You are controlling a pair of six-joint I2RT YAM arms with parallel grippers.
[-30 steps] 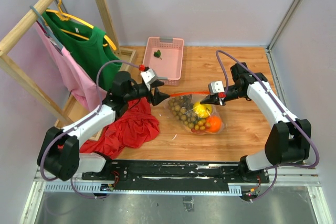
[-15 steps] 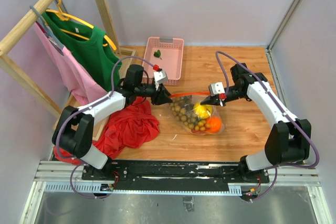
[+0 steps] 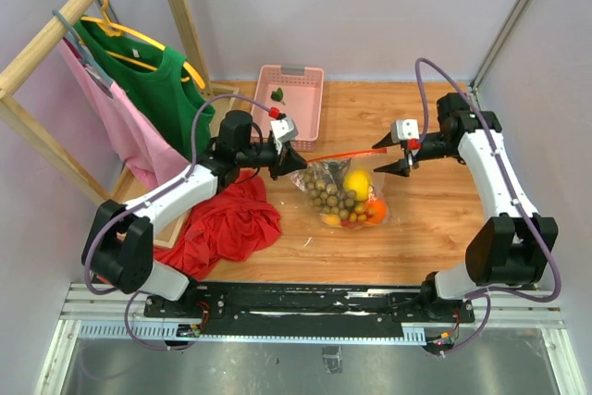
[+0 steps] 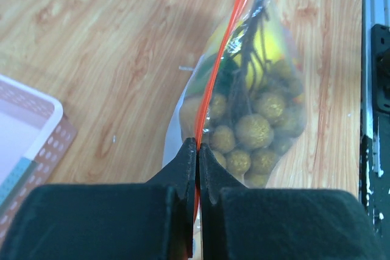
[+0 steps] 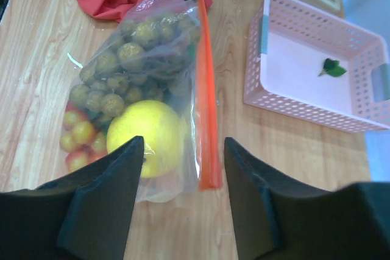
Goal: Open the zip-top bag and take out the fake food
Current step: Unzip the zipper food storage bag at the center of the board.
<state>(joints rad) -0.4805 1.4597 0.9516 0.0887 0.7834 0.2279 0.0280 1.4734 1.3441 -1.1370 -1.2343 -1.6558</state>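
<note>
Zip-top bag (image 4: 256, 108) strip pinched in L gripper (image 4: 198, 144); R gripper (image 5: 183, 144) jaws apart, empty; fake food (image 5: 146, 129) inside.

Both arms (image 3: 171, 201) have white links, black joints, looping purple cables (image 3: 196, 127) and matte black wedge-shaped fingers (image 5: 100, 205).

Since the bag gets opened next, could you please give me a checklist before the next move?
1. Left gripper shut on the zip strip: ok.
2. Right gripper holding the strip's other end: not ok, it is open.
3. Zip-top bag mouth parted: not ok, strip looks sealed.
4. Lemon and other fake food inside the bag: ok.
5. Pink basket apart from the bag: ok.
</note>
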